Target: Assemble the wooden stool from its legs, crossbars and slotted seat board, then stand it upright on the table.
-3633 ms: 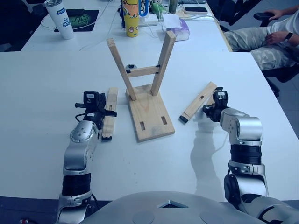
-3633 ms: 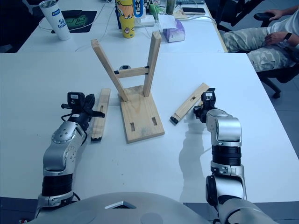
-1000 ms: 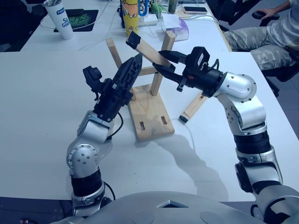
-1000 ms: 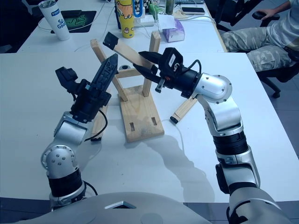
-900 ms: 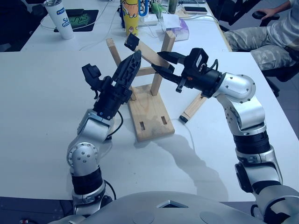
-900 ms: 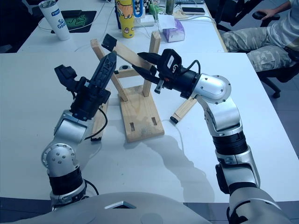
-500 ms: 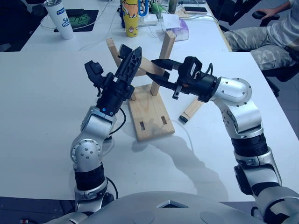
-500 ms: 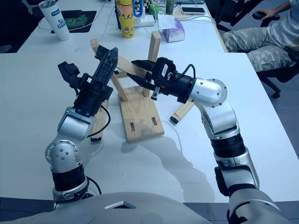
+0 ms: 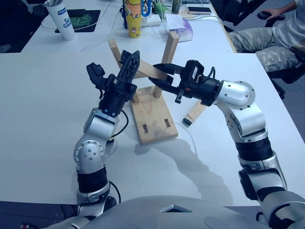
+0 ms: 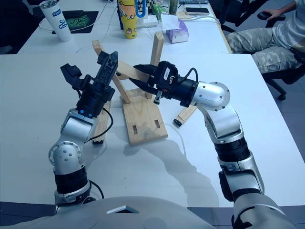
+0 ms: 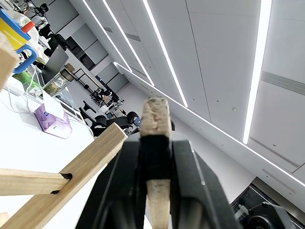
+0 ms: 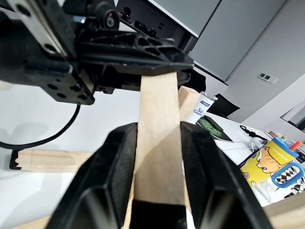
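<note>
Clamping wooden crossbar (image 12: 159, 138): left hand (image 9: 130, 56), right hand (image 9: 157, 73), above seat board (image 9: 152, 120).

White table (image 9: 38, 95): seat board (image 9: 152, 119) flat mid-table, loose leg (image 9: 196, 111) right of it, second loose leg (image 10: 99, 130) left.

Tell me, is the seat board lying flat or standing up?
Lying flat on the table: the seat board shows two slots, with two legs rising from its far end.

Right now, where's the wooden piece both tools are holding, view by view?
Left eye: wooden piece upper centre.
Right eye: wooden piece upper left of centre.
Left wrist: wooden piece edge-on, centre.
Right wrist: wooden piece centre, running away from the camera.
Shared landmark: yellow cup.
</note>
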Controlling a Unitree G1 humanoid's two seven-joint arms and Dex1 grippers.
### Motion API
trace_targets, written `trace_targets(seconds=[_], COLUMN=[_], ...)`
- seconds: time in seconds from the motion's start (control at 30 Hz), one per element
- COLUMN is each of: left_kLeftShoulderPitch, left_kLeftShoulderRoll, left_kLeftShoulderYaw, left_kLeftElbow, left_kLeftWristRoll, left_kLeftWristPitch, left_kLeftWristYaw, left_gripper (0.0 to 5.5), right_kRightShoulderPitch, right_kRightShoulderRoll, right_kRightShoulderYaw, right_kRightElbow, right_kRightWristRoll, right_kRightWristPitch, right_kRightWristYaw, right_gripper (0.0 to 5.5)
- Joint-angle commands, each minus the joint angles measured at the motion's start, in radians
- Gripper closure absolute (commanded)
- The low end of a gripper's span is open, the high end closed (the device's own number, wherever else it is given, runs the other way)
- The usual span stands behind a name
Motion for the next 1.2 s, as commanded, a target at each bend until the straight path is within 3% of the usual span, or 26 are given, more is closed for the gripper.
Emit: trace_targets(seconds=[0.03, 0.27, 0.37, 0.5, 0.6, 0.73, 1.0, 1.2], left_kLeftShoulderPitch=[-0.012, -0.007, -0.002, 0.065, 0.164, 0.245, 0.226, 0.188], left_kLeftShoulderRoll=[0.002, 0.008, 0.025, 0.103, 0.196, 0.258, 0.242, 0.222], left_kLeftShoulderYaw=[0.010, 0.039, 0.066, 0.135, 0.200, 0.244, 0.169, 0.132], left_kLeftElbow=[0.013, 0.032, 0.033, -0.024, -0.072, -0.069, 0.051, 0.172], left_kLeftWristRoll=[0.011, 0.027, 0.028, 0.009, 0.012, 0.066, 0.310, 0.500], left_kLeftWristPitch=[-0.014, -0.036, -0.043, -0.025, 0.002, -0.001, -0.079, -0.190], left_kLeftWristYaw=[0.021, 0.051, 0.061, 0.067, 0.060, 0.068, 0.075, 0.071], left_gripper=[5.09, 5.09, 5.09, 5.09, 5.09, 5.09, 5.09, 5.09], right_kRightShoulderPitch=[0.005, -0.008, -0.027, -0.050, -0.015, 0.079, 0.196, 0.227], right_kRightShoulderRoll=[0.003, 0.015, 0.038, 0.081, 0.122, 0.160, 0.230, 0.243], right_kRightShoulderYaw=[-0.004, -0.020, -0.064, -0.164, -0.290, -0.364, -0.313, -0.298], right_kRightElbow=[-0.001, 0.001, 0.016, 0.176, 0.295, 0.349, 0.273, 0.246], right_kRightWristRoll=[-0.002, 0.034, 0.080, 0.039, 0.030, -0.008, -0.057, -0.073], right_kRightWristPitch=[0.007, 0.053, 0.110, 0.152, 0.192, 0.177, 0.152, 0.152], right_kRightWristYaw=[-0.001, -0.007, -0.045, -0.229, -0.428, -0.586, -0.648, -0.650], right_gripper=[4.17, 3.21, 3.16, 3.16, 3.56, 4.23, 5.47, 5.50])
